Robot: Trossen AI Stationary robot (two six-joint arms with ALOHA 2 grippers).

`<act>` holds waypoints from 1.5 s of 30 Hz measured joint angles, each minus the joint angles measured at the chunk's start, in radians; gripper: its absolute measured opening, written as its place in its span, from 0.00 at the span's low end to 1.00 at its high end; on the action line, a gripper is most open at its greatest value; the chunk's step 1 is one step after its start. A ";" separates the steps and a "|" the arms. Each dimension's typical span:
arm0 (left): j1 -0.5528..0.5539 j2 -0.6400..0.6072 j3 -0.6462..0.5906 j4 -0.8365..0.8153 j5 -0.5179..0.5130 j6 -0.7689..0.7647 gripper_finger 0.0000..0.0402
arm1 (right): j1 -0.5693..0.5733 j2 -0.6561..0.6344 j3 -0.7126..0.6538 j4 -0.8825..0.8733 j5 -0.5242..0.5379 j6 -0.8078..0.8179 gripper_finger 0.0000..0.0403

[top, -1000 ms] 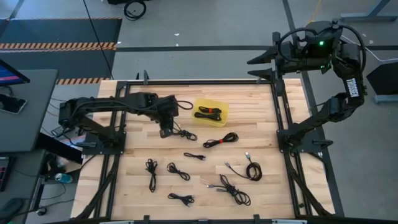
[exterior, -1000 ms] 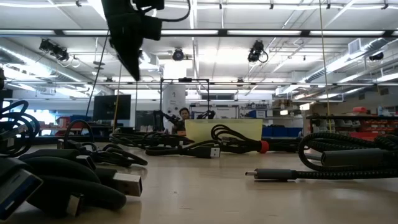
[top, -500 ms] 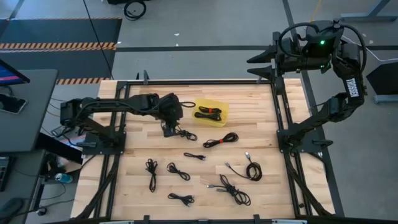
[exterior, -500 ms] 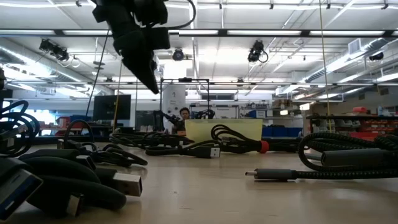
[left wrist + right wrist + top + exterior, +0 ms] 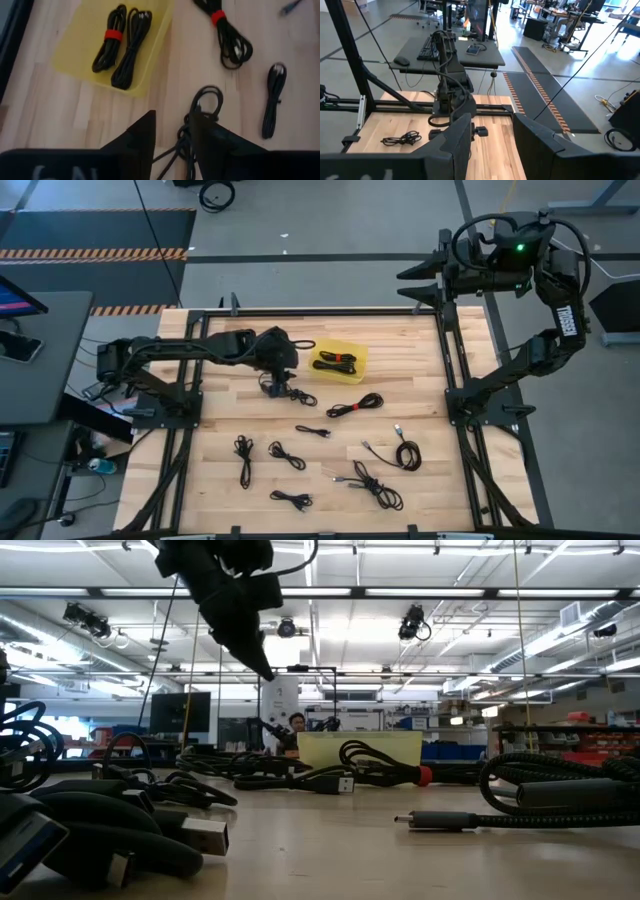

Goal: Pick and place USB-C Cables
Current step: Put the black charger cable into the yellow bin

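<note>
Several small black USB-C cable coils lie loose on the wooden table (image 5: 220, 420), among them one with a red band (image 5: 354, 405). Two more lie in the flat yellow tray (image 5: 325, 347), one of them red-banded (image 5: 113, 35). My left gripper (image 5: 272, 385) hangs open above a loose coil (image 5: 206, 102) just near of the tray, and the low view shows it well above the tabletop (image 5: 262, 665). My right gripper (image 5: 492, 130) is open and waits high beyond the table's far right corner.
More coils lie toward the near side (image 5: 243, 455) (image 5: 292, 499) (image 5: 378, 485) (image 5: 405, 452). Black frame rails run along the left, right and far edges of the table (image 5: 445, 360). Bare wood lies between the tray and the right rail.
My left gripper has moved toward the table's right, closer to the yellow tray, and has tipped so its fingers slant more. It stays open and above the cables. No cable has moved.
</note>
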 joint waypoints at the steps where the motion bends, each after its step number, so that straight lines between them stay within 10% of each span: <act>1: 0.000 0.000 0.000 -0.008 -0.001 0.009 0.34 | 0.000 0.000 0.000 0.000 0.000 0.000 0.38; 11: -0.002 0.011 0.000 -0.059 -0.002 0.137 0.53 | 0.000 0.000 0.000 -0.001 -0.001 -0.002 0.38; 45: -0.048 0.331 0.000 0.019 0.043 0.176 0.50 | 0.000 0.000 0.000 -0.009 -0.003 0.000 0.38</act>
